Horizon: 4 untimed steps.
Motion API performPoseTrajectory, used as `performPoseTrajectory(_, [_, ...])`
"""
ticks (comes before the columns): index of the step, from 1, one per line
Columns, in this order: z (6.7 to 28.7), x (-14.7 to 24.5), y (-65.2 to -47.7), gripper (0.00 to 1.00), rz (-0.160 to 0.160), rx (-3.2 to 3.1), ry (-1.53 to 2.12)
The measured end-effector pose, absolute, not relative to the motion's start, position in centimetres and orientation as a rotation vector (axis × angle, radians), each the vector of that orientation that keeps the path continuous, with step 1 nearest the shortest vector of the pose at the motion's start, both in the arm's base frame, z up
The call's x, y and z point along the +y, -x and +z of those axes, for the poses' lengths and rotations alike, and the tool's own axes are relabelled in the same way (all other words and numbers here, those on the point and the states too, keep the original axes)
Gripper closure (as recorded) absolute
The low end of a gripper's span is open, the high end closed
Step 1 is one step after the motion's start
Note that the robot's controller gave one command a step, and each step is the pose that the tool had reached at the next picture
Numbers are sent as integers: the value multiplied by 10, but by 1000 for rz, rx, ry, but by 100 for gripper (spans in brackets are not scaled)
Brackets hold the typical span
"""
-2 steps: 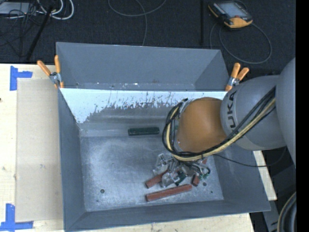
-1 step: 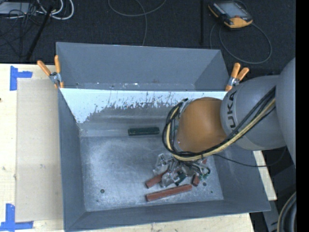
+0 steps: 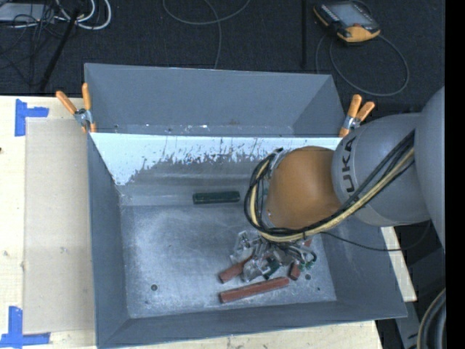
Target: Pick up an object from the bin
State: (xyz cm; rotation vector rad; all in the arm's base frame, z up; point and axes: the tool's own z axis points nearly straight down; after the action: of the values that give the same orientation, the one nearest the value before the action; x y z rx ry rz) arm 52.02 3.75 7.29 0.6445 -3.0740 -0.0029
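Pincer [image 3: 270,259] observed low in the bin [image 3: 182,107], at the near-right part of the floor, set down among a small heap [image 3: 247,257] of loose things. Its lower part is covered by the orange wrist cover [image 3: 301,187] and the looped cables [image 3: 256,195], and is mixed in with the greyish clutter of the heap. Whether it is open or closed cannot be told, and nothing can be confirmed as gripped.

Things noted nearest the pincer:
- a long reddish-brown stick [image 3: 254,290], lying flat just on the near side of it, running left to right with the right end slightly farther;
- a shorter reddish-brown piece [image 3: 232,273], just to its left;
- a small red piece [image 3: 295,270], just to its right.

The rest of the heap is grey and dark small items that cannot be told apart.

Well apart from the heap, a dark, flat bar [image 3: 216,197] lies alone toward the far side of the floor, close to the foot of the far wall. A small dark speck [image 3: 154,288] is seen at near left. The remaining floor is bare.

Progress, as judged: the approach and descent are taken as done, since the pincer is placed at floor level in the heap. Which item is targeted cannot be settled; one of the heap's things is probable. Left to do: a closure to be confirmed on one thing, that thing to be lifted clear of the heap and above the bin's rim. No item is seen raised off the floor, so the pick is recorded as not yet accomplished.
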Motion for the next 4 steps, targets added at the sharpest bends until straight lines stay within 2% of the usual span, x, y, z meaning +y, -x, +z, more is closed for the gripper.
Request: performPoseTrajectory(4, [73,37,-520,100,-4,-3075,-641])
